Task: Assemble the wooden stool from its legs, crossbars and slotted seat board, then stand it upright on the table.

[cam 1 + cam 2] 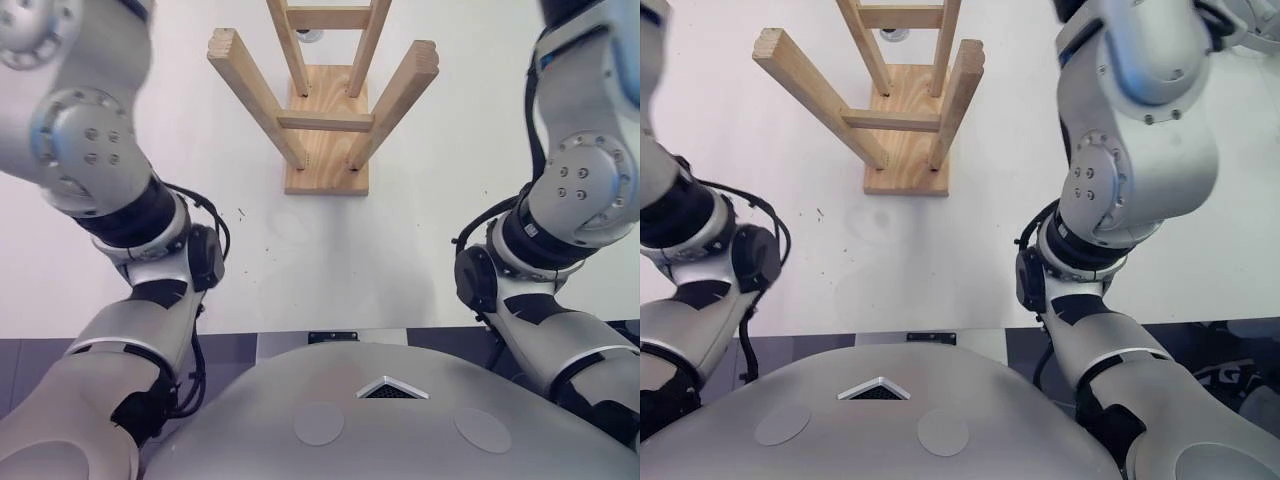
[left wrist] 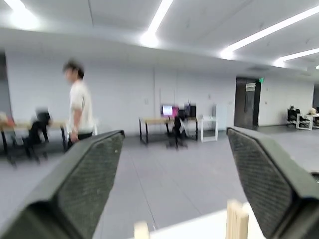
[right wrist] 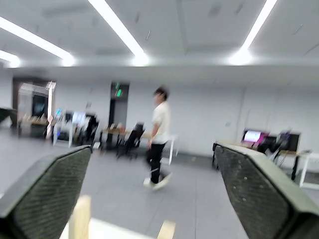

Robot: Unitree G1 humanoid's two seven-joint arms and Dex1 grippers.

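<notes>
A: Where is the stool (image 1: 325, 120)?

B: It is on the white counter (image 1: 300, 265), and it is upside down. It sits well back from the near edge, about halfway between the left side and the right side.

A: Which part touches the counter?

B: The seat board (image 1: 326, 180). It lies flat. The four legs (image 1: 258, 98) stick up from it and lean out a bit toward their tops.

A: Are the legs joined?

B: Yes. One of the crossbars (image 1: 325, 121) runs between the two near legs. Another one runs between the two far legs.

A: Is a hand holding it?

B: No. The left arm (image 1: 95, 150) is up over the left side of the counter. The right arm (image 1: 585, 190) is up over the right side. Both are apart from the stool.

A: What is the left hand (image 2: 175, 137) like?

B: Its two dark fingers (image 2: 87, 186) are spread wide. Nothing is between them. It points out at the room, and wooden leg tips (image 2: 237, 219) show past the fingers.

A: And the right hand (image 3: 153, 149)?

B: It is the same. Its fingers are wide apart too and hold nothing. Two leg tips show past them as well.
</notes>
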